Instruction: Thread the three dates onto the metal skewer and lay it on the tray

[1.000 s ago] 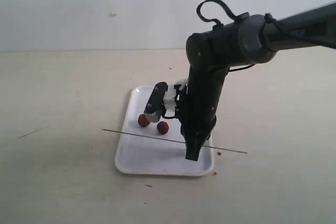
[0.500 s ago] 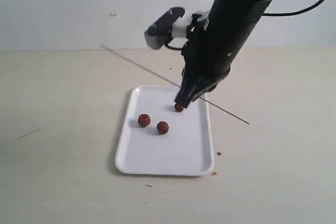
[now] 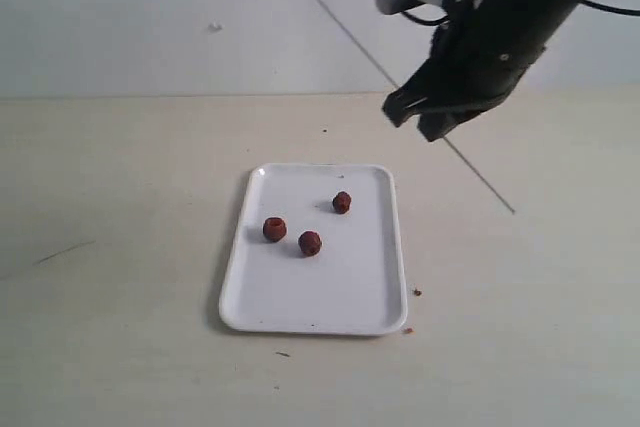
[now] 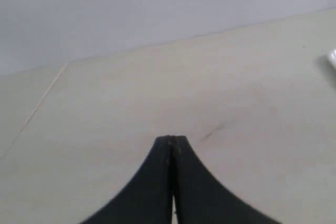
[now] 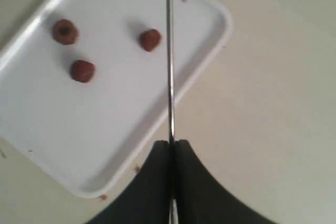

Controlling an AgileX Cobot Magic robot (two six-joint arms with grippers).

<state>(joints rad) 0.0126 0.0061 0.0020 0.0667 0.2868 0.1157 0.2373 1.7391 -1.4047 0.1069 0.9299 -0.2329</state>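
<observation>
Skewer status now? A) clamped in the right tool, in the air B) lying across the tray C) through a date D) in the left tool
A: the metal skewer runs out of the shut right tool above the table; the three dates lie loose on the tray.

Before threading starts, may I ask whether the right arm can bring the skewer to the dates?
Probably yes: the three dates lie uncovered on the tray, with nothing between them and the right gripper holding the metal skewer.
</observation>
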